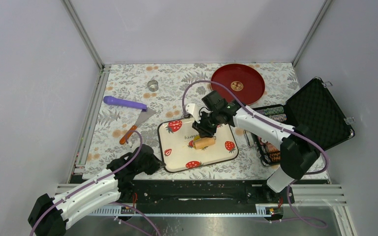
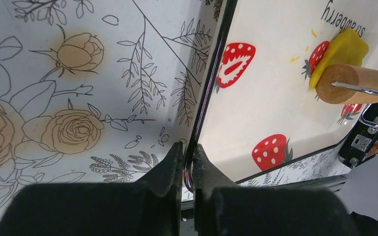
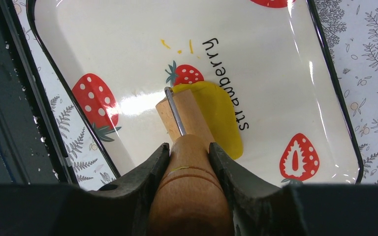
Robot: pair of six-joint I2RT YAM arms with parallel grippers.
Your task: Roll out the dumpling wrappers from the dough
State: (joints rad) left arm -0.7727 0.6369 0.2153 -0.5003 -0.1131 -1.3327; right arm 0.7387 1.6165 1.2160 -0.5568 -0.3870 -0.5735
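Right fingers [image 3: 145, 182] pinching roller [image 3: 189, 196] handle, flattened dough [image 3: 221, 118] elongated along roller, left fingers [image 2: 165, 172] pinching tray [image 2: 207, 83] rim.

Glossy tray [image 3: 275, 73], wooden roller [image 3: 192, 167], matt dough [image 3: 221, 118]

The only word to be read is "strawberry", printed in dark letters on the white floor of the tray [image 3: 295, 73]. It runs right beside the yellow dough [image 3: 221, 118], among printed red strawberries.

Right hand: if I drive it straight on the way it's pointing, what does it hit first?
The right hand carries the roller, which seems to sit on the dough; it would likely press into that, then the tray.
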